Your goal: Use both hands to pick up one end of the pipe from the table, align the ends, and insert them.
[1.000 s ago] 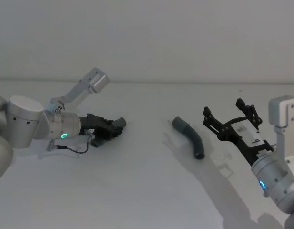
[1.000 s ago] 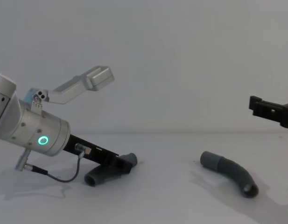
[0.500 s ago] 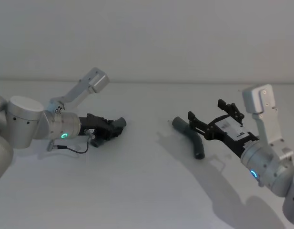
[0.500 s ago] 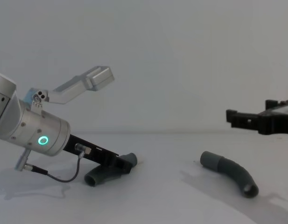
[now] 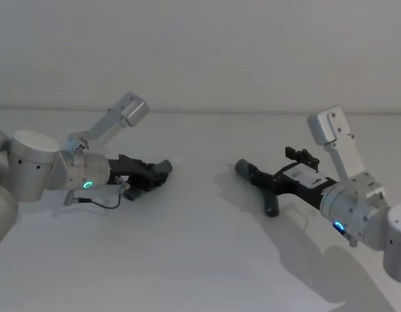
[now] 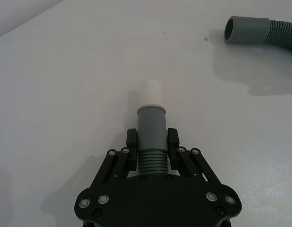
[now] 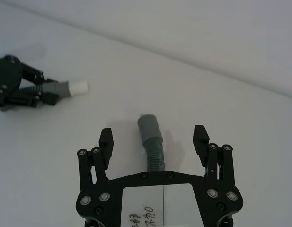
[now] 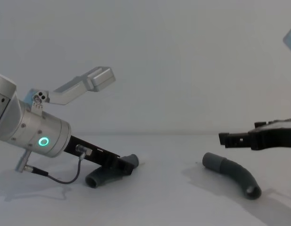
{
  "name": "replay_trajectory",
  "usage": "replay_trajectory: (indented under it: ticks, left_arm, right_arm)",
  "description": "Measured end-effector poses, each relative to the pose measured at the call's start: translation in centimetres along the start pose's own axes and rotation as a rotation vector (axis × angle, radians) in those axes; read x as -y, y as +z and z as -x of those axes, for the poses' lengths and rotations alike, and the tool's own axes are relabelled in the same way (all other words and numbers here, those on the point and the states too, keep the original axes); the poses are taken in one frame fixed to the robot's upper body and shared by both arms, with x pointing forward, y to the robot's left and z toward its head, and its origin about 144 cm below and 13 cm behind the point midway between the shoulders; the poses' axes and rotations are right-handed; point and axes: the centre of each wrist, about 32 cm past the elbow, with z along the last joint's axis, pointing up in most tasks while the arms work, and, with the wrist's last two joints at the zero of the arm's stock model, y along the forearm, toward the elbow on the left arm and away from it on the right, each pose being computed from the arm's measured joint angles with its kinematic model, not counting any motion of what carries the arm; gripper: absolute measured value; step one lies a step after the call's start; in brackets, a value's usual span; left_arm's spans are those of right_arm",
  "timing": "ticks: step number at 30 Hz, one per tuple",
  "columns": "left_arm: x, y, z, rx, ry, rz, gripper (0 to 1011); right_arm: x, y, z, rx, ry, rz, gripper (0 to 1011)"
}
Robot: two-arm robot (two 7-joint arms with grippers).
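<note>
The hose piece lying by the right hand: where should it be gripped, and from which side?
Probably the ribbed section behind the cuff, from above, pinching across its width. The hose piece lies flat, and the cuff must stay free for insertion. The open right hand hangs over it; the left hand holds the other piece likewise.

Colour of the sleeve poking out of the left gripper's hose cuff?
White. The short sleeve sticks out of the smooth grey cuff; clearest in right wrist view.
</note>
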Motion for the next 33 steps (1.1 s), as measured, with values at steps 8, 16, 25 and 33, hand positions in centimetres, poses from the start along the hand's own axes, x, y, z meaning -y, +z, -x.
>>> replay_trajectory:
  ticks: [8,16,25,33]
  left_arm:
    - [0.0,0.0,0.0,0.0,0.0,0.0,365]
    - [0.0,0.0,0.0,0.0,0.0,0.0,365]
    - [0.0,0.0,0.0,0.0,0.0,0.0,365]
    - [0.0,0.0,0.0,0.0,0.0,0.0,365]
  right_arm:
    - [-0.7,0.1,-0.6,0.01,0.02,0.059,1000]
    - [-1.3,0.0,-1.2,0.018,0.03,0.102,1000]
    - [-1.8,-0.3,-1.4,0.022,0.037,0.128,1000]
    - [-2.1,-0.6,-1.5,0.018,0.045,0.151,1000]
